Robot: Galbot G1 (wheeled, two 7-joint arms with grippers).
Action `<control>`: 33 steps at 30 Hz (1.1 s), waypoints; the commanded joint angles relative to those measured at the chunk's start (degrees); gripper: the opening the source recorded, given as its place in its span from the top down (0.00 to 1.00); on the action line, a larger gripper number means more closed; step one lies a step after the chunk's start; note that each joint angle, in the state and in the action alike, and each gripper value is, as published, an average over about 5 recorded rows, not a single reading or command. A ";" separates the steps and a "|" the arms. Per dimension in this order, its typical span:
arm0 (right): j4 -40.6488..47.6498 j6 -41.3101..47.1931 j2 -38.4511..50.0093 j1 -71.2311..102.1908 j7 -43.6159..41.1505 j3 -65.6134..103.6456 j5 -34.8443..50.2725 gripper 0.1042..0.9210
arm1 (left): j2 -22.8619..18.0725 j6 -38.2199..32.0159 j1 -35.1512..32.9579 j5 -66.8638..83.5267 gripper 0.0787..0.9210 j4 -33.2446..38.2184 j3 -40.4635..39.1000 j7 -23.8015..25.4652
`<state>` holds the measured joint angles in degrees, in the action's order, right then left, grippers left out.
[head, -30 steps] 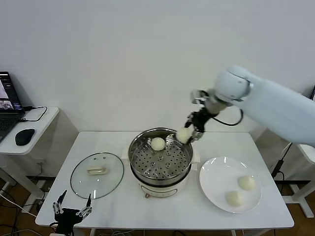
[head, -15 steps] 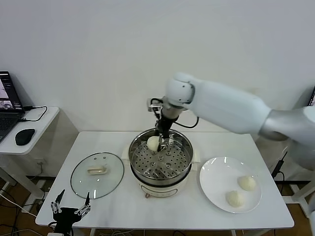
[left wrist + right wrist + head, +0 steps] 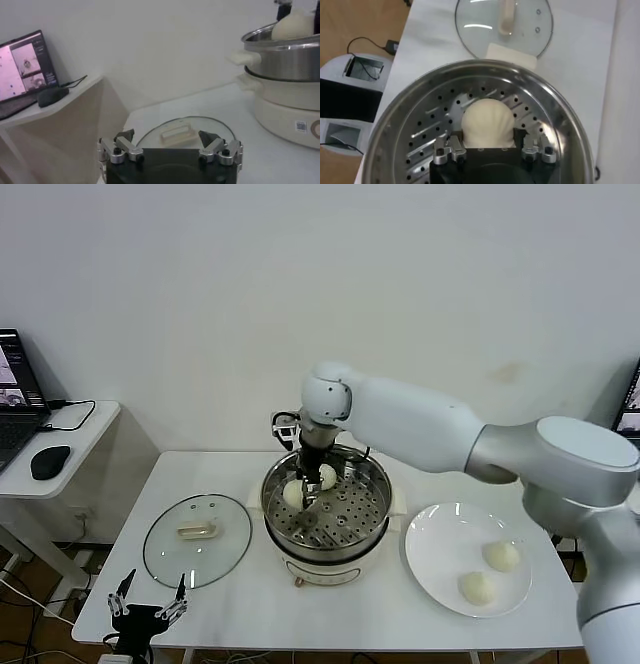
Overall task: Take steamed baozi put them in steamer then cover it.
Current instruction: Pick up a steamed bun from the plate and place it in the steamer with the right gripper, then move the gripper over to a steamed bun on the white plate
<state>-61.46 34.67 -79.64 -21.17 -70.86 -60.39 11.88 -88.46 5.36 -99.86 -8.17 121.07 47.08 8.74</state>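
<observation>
Baozi [image 3: 487, 122] clamped in right pincer [image 3: 489, 148] over steamer [image 3: 372, 509] tray, left pincer [image 3: 170, 146] spread apart by worktop [image 3: 330, 604] edge

Right arm [image 3: 420, 424]: smooth glossy white shell segments are showing, rounded and tapering, with a grey cylindrical band [image 3: 505, 452] sitting between two of them and a ball-shaped white joint housing [image 3: 327, 396] at the wrist. Thin black cables [image 3: 284, 427] are looping around the dark wrist section below that housing.

Right end effector [image 3: 494, 148]: black body, silver metal finger links with dark round screws at the pivots.

Left end effector [image 3: 170, 145]: same build, a black block carrying silver links with black screw heads and dark wedge-shaped fingertips [image 3: 125, 135]. In the head view its fingers are appearing thin, dark and metallic.
</observation>
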 commanded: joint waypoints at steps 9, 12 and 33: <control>3.16 -0.26 -2.65 3.55 0.61 1.48 -3.54 0.35 | -0.18 0.03 0.18 -0.02 0.12 -0.20 -0.24 0.02; 2.84 -0.19 -2.17 3.56 0.97 1.84 -3.54 0.26 | -0.17 0.04 0.09 -0.04 0.12 -0.18 -0.32 0.02; -23.31 -3.38 29.25 -9.16 -4.18 6.43 2.91 0.12 | -0.28 0.99 -0.11 0.05 0.12 1.15 -0.94 0.93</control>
<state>-75.04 33.11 -63.44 -25.71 -72.94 -54.57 12.76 -88.78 6.34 -99.92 -8.10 122.15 46.14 9.64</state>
